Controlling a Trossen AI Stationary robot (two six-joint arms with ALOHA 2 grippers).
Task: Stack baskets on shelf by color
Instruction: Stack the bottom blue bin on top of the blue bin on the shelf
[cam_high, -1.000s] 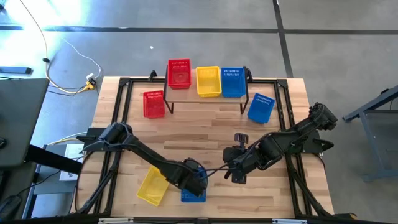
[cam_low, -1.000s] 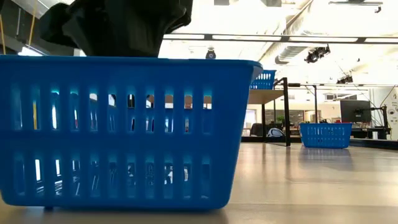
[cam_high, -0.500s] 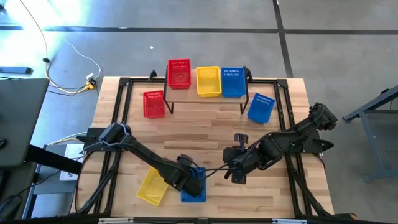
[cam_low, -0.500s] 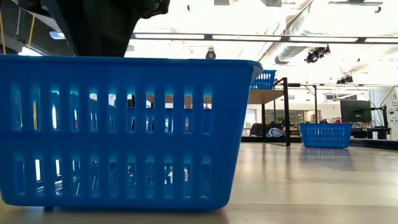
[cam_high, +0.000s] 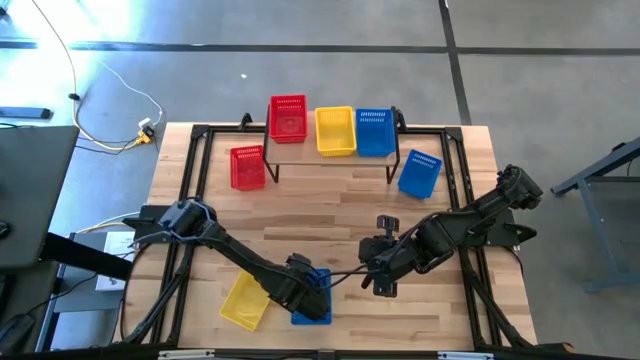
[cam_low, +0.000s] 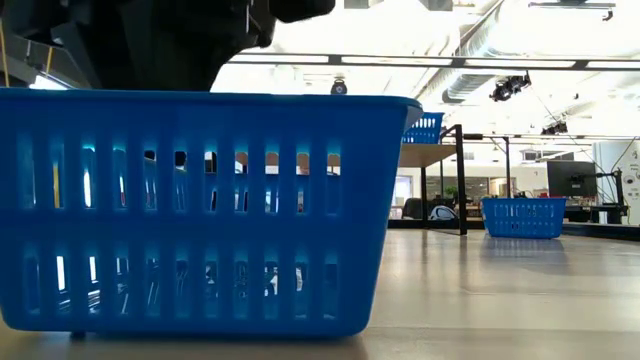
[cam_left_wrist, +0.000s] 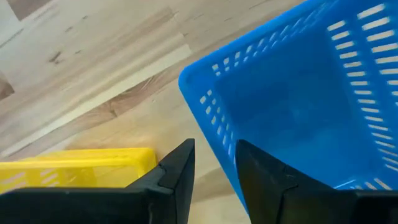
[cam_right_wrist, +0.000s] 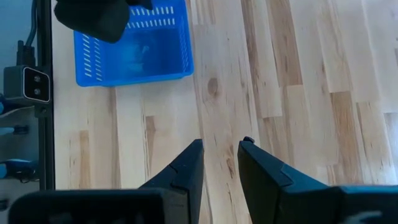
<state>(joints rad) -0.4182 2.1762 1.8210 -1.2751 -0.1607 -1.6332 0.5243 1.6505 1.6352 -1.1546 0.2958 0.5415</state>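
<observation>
A blue basket stands on its bottom near the table's near edge, with a yellow basket just to its left. My left gripper points down over the blue basket's left wall. It is open, with one finger outside the wall and one inside. My right gripper hangs open over bare wood to the right. On the shelf at the far side sit a red basket, a yellow one and a blue one.
A red basket stands on the table left of the shelf, and a blue one stands to its right. Black frame rails run along the table's sides. Open wood lies between the shelf and the arms.
My left gripper has shifted slightly above the blue basket, toward the table's left and back again, and has tipped a little. The basket has stayed where it was.
</observation>
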